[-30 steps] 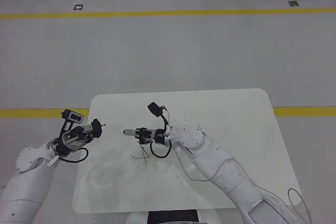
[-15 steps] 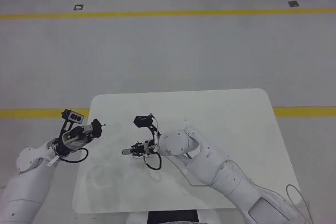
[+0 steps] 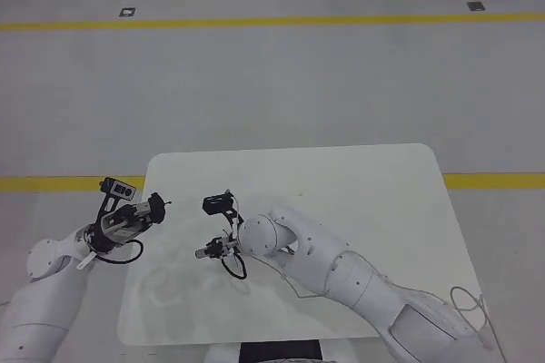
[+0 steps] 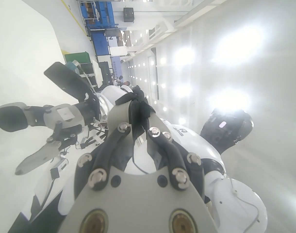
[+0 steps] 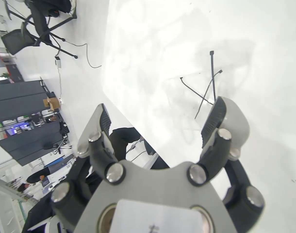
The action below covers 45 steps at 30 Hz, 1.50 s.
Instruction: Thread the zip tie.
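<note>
Three black zip ties (image 5: 213, 73) lie crossed on the white table (image 5: 162, 25), right of centre in the right wrist view, just beyond your right gripper (image 5: 161, 105), which is spread wide, probably to pick one, while the left gripper (image 3: 161, 205), fingers pressed together, hangs at the table's left edge.

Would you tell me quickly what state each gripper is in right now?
Left gripper: closed on what looks like a black zip tie.
Right gripper: open, holding nothing.

A small brand logo (image 4: 178, 132) stands on white robot casing (image 4: 186, 146); a "2" is readable in the background.
</note>
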Tool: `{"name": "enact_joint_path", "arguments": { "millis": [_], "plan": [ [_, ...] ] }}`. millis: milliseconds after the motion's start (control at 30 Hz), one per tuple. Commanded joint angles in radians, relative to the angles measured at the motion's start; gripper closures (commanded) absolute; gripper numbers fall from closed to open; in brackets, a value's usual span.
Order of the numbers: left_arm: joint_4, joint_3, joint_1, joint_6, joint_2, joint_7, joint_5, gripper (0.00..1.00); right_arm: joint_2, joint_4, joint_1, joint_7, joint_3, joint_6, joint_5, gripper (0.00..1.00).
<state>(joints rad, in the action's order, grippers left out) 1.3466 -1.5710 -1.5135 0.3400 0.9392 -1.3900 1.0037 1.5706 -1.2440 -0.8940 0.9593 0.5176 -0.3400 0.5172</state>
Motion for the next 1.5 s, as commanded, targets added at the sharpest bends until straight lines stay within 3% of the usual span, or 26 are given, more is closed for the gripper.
{"name": "enact_joint_path", "arguments": {
  "millis": [0,333,433,700,767,800,933,1067,1467],
  "plan": [
    [0.000,0.000,0.000,0.000,0.000,0.000,0.000,1.00,0.017,0.034,0.012,0.002,-0.013,0.000,0.006,0.00],
    [0.000,0.000,0.000,0.000,0.000,0.000,0.000,1.00,0.017,0.035,0.007,-0.008,-0.014,0.003,0.009,0.00],
    [0.000,0.000,0.000,0.000,0.000,0.000,0.000,1.00,0.019,0.029,0.007,-0.001,-0.034,0.000,0.057,0.00],
    [0.000,0.000,0.000,0.000,0.000,0.000,0.000,1.00,0.047,0.065,0.023,0.034,-0.058,0.000,0.132,0.00],
    [0.000,0.000,0.000,0.000,0.000,0.000,0.000,1.00,0.057,0.077,0.024,0.035,-0.058,0.000,0.149,0.16],
    [0.000,0.000,0.000,0.000,0.000,0.000,0.000,1.00,0.061,0.080,0.023,0.035,-0.057,0.000,0.157,0.29],
    [0.000,0.000,0.000,0.000,0.000,0.000,0.000,1.00,0.077,0.092,0.019,0.036,-0.052,0.000,0.203,0.51],
    [0.000,0.000,0.000,0.000,0.000,0.000,0.000,1.00,0.090,0.093,0.008,0.046,-0.045,0.000,0.256,0.51],
    [0.000,0.000,0.000,0.000,0.000,0.000,0.000,1.00,0.111,0.084,-0.026,0.090,-0.020,0.000,0.391,0.63]
  ]
}}
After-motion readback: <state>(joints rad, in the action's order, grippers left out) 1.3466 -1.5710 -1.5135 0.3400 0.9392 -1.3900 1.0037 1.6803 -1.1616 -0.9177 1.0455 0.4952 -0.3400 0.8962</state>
